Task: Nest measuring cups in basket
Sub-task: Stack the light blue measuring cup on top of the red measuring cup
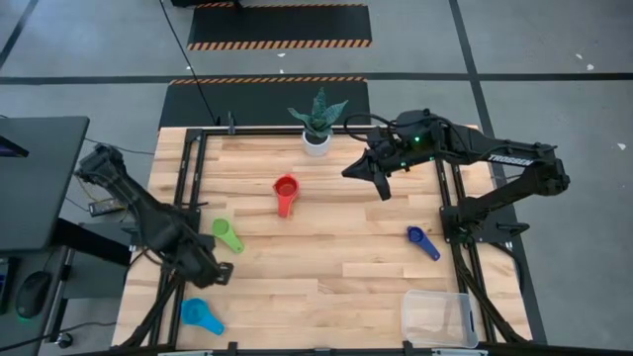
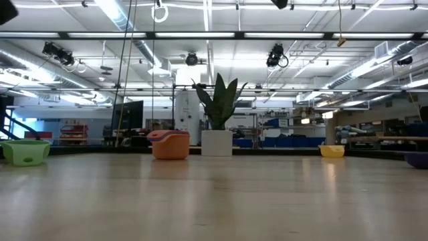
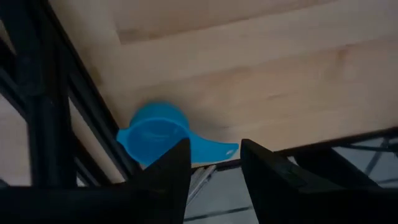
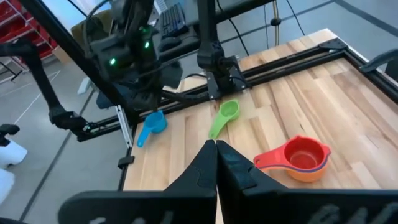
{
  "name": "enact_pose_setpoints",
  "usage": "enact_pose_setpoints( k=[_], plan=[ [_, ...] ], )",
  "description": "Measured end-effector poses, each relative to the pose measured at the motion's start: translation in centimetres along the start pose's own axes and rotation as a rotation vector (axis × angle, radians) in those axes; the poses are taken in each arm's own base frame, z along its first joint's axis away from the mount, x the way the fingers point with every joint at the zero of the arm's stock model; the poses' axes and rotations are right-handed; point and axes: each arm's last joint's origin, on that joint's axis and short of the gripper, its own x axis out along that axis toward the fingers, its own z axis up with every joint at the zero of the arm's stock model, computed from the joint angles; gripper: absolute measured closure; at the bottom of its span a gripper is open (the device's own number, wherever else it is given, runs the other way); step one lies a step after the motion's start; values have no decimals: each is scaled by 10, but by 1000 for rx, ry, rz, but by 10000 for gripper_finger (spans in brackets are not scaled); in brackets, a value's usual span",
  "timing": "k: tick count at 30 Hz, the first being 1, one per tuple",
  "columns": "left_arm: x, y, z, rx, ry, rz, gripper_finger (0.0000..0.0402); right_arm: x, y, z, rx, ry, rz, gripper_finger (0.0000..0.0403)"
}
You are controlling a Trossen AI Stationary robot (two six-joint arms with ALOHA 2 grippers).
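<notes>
Left gripper (image 1: 213, 273) sits low at the table's near-left corner, fingers (image 3: 174, 171) spread with a gap between them, nothing held. Light blue cup (image 1: 201, 315) lies just beyond the fingertips, right at the table edge by the frame rail; in the left wrist view its bowl (image 3: 152, 134) is off to one side of the gap and the handle runs across in front of the two fingers. So the cup's long axis lies crosswise to the reach, and my read is the handle is the easier thing to pinch.

Right gripper (image 1: 368, 168) hovers high over the far-right part of the table near the potted plant (image 1: 316, 121), fingers (image 4: 214, 163) pressed together, empty.

Basket (image 1: 436, 318) is at the near-right corner, looks empty. Red cup stack (image 1: 285, 192) sits mid-table with orange showing under it. Green cup (image 1: 227, 235) is just beside the left arm, navy cup (image 1: 422, 241) on the right side between the right arm's base and the basket. Yellow cup (image 2: 332, 151) shows only in the low view, far back.

Left arm is clearly nearer the light blue and green cups; the basket is across the table from both, so a long carry or handover seems likely
</notes>
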Motion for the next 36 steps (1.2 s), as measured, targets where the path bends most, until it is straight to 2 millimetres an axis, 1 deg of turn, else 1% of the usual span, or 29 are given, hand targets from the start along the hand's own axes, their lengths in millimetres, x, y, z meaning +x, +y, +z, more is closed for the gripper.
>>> enact_pose_setpoints(
  k=[8,14,22,29,36],
  plan=[
    [31,6,-22,-67,-60,64,256,-2,-7,3,19,-26,-43,402],
    [49,7,-35,-53,-65,95,256,-3,-10,7,22,-58,-48,402],
    [72,8,-41,-48,-103,159,256,-3,-10,11,14,-101,-38,402],
    [94,-1,-47,-51,-78,139,256,-4,-8,17,-2,-161,-19,402],
    [115,-2,-49,-51,-100,172,256,-5,-7,21,-13,-198,-7,402]
  ],
)
